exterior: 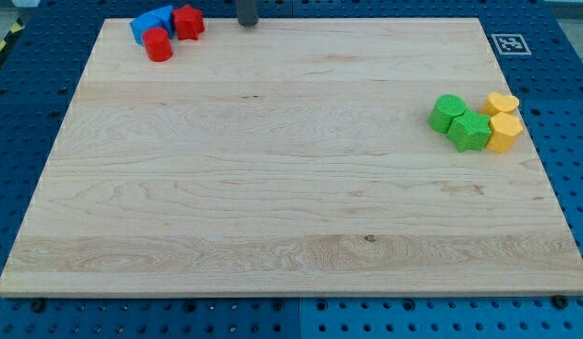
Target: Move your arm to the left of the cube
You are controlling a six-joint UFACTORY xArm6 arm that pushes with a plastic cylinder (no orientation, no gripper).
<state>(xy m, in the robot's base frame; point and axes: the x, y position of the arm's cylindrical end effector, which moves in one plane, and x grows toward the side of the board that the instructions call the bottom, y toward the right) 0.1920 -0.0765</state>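
My tip [247,24] rests at the top edge of the wooden table [291,226]; there is no hand to hold anything, only a bare rod. Just to its left in the view, a red block [188,21], a red cylinder [158,44] and two blue blocks [152,23] cluster together. Its long axis points straight down. Far to the lower right sit two green blocks [461,121] and two yellow blocks [504,121].

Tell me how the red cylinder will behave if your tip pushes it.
The red cylinder stands upright on its flat end, so it should slide rather than roll. It touches a blue block, so a push from the view's bottom would probably move both. My tip is off to the view's right, touching no block.
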